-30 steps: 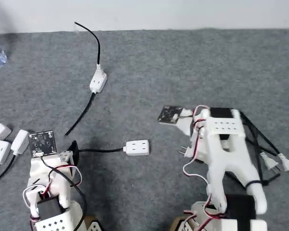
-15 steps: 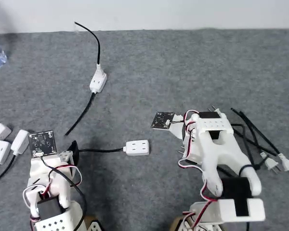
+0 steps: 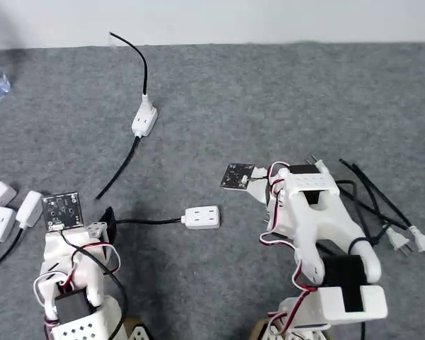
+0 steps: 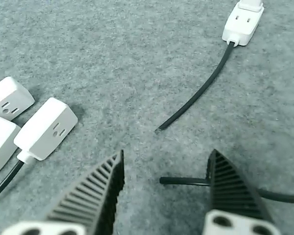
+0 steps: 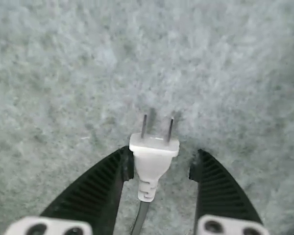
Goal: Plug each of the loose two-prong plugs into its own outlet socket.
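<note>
1. From the high view, I am seeing a white outlet socket lying on the grey bench between my arms. Loose two-prong plugs are lying far on my right.
2. In the left wrist view, my left hand is hanging released above the bench, near three white sockets.
3. In the right wrist view, my right hand is sitting released around a white plug lying on the bench. Its prongs are pointing away, and one finger is touching it.

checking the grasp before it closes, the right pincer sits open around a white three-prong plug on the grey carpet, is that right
Not three prongs: the white plug has two. The right wrist view shows both pins, with the right pincer open around the plug on the grey carpet.
</note>
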You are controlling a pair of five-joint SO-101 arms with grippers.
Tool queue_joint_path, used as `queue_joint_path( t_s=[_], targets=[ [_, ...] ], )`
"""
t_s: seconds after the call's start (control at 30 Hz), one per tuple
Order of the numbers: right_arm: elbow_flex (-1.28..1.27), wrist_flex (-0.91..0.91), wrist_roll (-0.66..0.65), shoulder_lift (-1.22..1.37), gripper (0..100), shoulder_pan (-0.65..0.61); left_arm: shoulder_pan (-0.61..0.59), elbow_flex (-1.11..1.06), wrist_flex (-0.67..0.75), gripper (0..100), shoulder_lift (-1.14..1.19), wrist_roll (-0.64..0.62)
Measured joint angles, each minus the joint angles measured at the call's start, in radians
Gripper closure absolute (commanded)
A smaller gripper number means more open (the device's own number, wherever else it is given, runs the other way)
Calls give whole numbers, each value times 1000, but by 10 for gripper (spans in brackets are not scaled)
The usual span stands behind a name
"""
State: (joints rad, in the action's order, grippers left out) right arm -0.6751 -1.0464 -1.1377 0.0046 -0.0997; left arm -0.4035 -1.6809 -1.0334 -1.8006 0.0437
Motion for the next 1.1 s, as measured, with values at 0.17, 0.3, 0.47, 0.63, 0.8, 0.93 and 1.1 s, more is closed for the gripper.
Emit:
queue_joint_path(
  t_s=[0.17,0.3,0.47,0.63,0.8,0.93,1.1],
  targets=[
    [0,2,0,0,872,-9,0,0,0,742,0,0],
    [14,2,0,2,984,-9,0,0,0,742,0,0],
    [6,11,0,3,990,-18,0,0,0,742,0,0],
    [6,11,0,3,991,-31,0,0,0,742,0,0],
    [-5,-46,14,-58,991,-92,48,-9,0,742,0,0],
    [63,-198,120,-216,991,-169,212,-11,35,795,0,0],
    [155,-365,167,-356,991,-224,460,-11,69,896,0,0]
  ],
)
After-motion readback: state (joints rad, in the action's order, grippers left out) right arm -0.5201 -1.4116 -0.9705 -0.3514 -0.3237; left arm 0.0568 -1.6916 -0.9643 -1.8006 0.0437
